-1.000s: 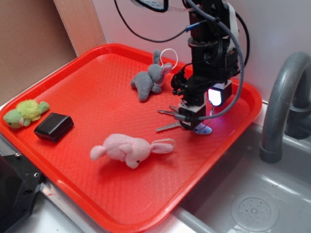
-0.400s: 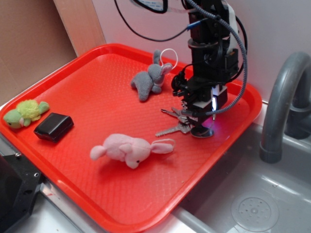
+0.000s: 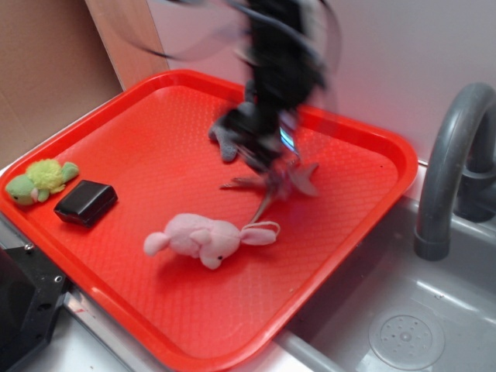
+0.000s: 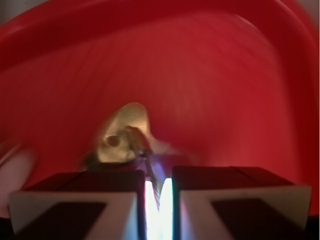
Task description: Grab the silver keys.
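My gripper (image 4: 159, 187) has its jaws nearly shut on the silver keys (image 3: 273, 184), which dangle blurred at frame centre above the red tray (image 3: 155, 132). I judge the grab done; the lift has begun.

No writing, label or number can be read in either view. Both pictures are blurred by motion.

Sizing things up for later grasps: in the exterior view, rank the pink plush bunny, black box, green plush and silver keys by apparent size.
1. pink plush bunny
2. black box and green plush: about alike, unranked
3. silver keys: motion-blurred under the gripper, extent uncertain; look smallest
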Controlling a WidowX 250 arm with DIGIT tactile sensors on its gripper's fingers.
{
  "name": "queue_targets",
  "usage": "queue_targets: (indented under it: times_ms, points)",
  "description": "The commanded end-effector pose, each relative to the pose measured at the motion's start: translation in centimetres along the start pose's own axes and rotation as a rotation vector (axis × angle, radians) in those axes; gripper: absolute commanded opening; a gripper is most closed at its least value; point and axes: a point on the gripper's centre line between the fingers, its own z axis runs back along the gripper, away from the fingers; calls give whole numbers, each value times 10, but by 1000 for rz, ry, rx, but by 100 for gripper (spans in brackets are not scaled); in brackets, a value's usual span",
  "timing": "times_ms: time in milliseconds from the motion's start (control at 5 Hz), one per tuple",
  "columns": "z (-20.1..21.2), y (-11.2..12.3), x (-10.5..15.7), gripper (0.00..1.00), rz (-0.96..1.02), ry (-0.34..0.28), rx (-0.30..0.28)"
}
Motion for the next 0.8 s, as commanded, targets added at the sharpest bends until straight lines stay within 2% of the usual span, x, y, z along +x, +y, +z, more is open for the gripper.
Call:
queue_targets:
  times_ms: [0,200,400,600]
  points:
    - [114,-5,-70,0,523,-78,135]
    - [145,-3,-68,0,753,10,197]
    - [137,1,-56,0,983,106,235]
    - [131,5,-56,0,1013,122,208]
